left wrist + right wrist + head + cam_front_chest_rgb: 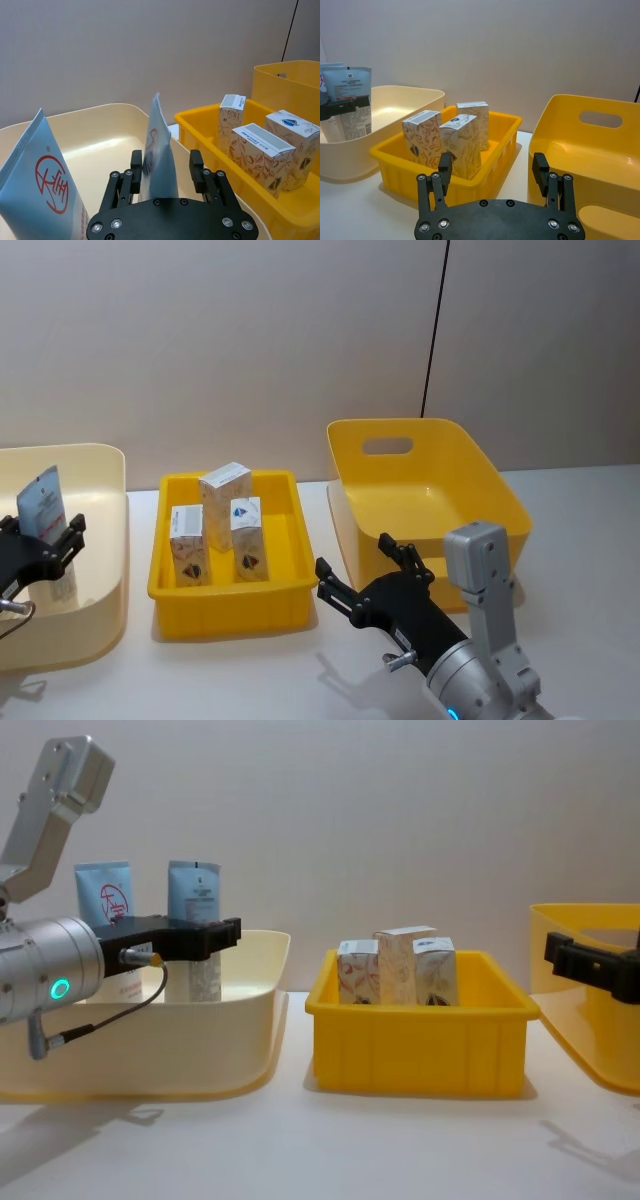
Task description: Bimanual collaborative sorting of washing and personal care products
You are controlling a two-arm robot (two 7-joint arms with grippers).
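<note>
A pale blue tube (157, 142) stands cap-down in the cream bin (100, 540). My left gripper (166, 167) is open, one finger on each side of the tube, with a narrow gap showing at one finger. A second blue tube with a red round logo (47, 185) stands beside it in the same bin. Three pale cartons (225, 490) (187, 540) (247, 535) stand upright in the shallow yellow tray (228, 592). My right gripper (360, 560) hovers open and empty near the tray's right end, in front of the tall yellow bin (430, 490).
The bins sit in a row on a white table: cream at the left, the tray in the middle, the tall handled yellow bin at the right. A plain wall stands behind. Bare table lies in front of the tray (400, 1140).
</note>
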